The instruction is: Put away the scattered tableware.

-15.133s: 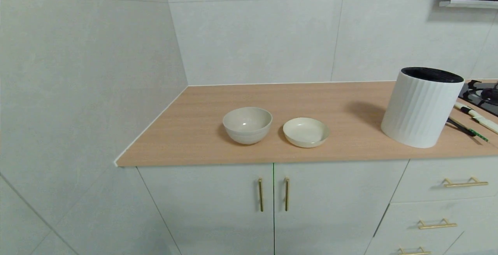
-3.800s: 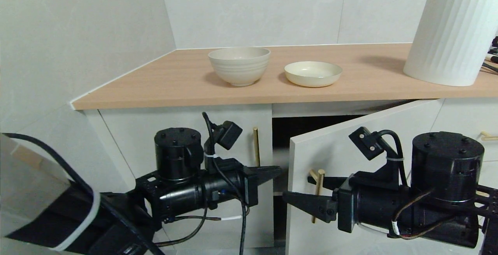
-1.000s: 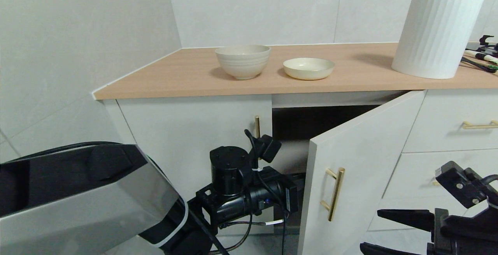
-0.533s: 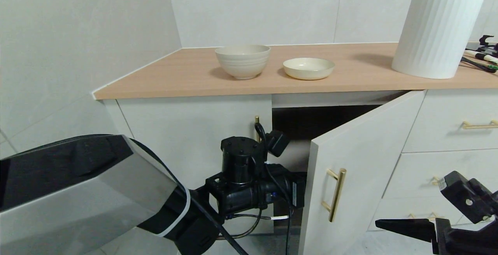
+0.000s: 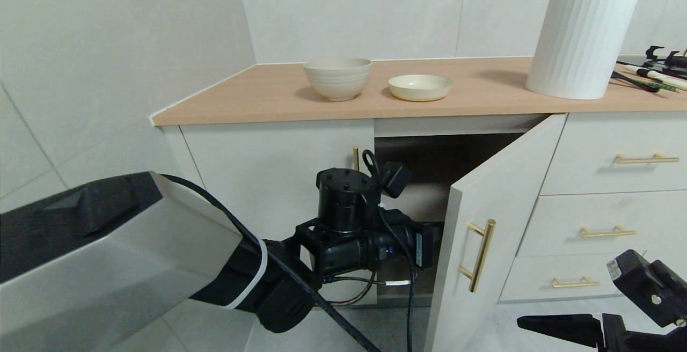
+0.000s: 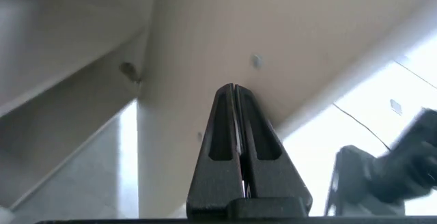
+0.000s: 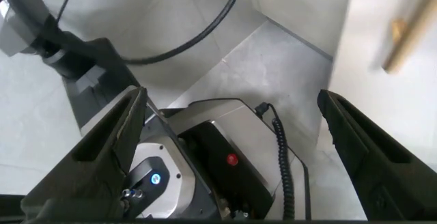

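A beige ribbed bowl and a shallow cream dish stand side by side on the wooden countertop. Below them the right cabinet door hangs ajar, its gold handle facing me. My left arm's wrist is at the gap, with the fingers hidden behind the door's edge. In the left wrist view my left gripper is shut, empty, close to a pale panel. My right gripper is open and empty, low to the door's right above the floor; one of its fingers shows in the head view.
The left cabinet door is shut. A tall white ribbed container stands on the counter's right, with utensils beyond it. Drawers with gold handles fill the right side. A tiled wall closes the left.
The head camera has shifted. The right door has swung a little wider. My left wrist has moved further into the gap. My right gripper stays low at the right.
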You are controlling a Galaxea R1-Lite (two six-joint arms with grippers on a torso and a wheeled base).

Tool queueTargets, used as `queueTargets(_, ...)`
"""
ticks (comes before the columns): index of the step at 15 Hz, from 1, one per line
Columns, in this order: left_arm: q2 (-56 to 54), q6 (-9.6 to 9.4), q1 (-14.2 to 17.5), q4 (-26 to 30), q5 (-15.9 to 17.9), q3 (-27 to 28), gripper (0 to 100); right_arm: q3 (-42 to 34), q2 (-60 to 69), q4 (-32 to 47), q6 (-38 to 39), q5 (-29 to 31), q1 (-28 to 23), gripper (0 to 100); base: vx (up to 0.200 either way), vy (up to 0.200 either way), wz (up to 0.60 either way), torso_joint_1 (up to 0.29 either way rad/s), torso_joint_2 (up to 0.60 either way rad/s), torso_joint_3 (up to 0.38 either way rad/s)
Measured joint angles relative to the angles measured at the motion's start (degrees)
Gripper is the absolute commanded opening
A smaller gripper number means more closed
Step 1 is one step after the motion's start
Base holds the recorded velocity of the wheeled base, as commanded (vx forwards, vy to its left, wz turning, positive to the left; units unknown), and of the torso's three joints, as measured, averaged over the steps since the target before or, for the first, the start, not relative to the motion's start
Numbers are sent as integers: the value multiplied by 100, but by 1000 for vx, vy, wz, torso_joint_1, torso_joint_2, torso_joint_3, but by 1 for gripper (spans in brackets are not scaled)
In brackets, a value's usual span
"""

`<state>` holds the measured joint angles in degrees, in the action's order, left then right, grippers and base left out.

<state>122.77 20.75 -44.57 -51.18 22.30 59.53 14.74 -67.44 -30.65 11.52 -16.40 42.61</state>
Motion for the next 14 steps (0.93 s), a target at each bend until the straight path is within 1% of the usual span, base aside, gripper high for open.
queueTargets(3, 138, -4, -60, 282, -21, 417, 0, -5, 13, 0, 0, 0, 9, 100, 0, 0, 0, 0, 0, 0)
queueTargets(4, 160, -4, -88, 290, -18, 472, 0, -7, 16, 0, -2, -2, 9, 100, -200, 0, 0, 2, 2, -2)
queueTargets(6, 197, -4, -113, 286, -27, 546, 0, -7, 13, 0, 0, 0, 6, 100, 0, 0, 0, 0, 0, 0)
queueTargets(9, 313, -6, -154, 257, -137, 720, 0, -7, 21, 2, -2, -2, 4, 100, 0, 0, 0, 0, 0, 0)
queueTargets(11, 377, -11, -134, 257, -156, 806, 0, -11, 27, -2, -2, 0, 9, 100, 0, 0, 0, 0, 0, 0)
queueTargets(13, 457, -15, -171, 265, -257, 957, 0, -11, 30, -2, 0, -5, 9, 100, 0, 0, 0, 0, 0, 0)
queueTargets(14, 518, -20, -218, 268, -416, 1070, 0, -11, 33, -2, 0, -11, 9, 100, 0, 0, 0, 0, 0, 0)
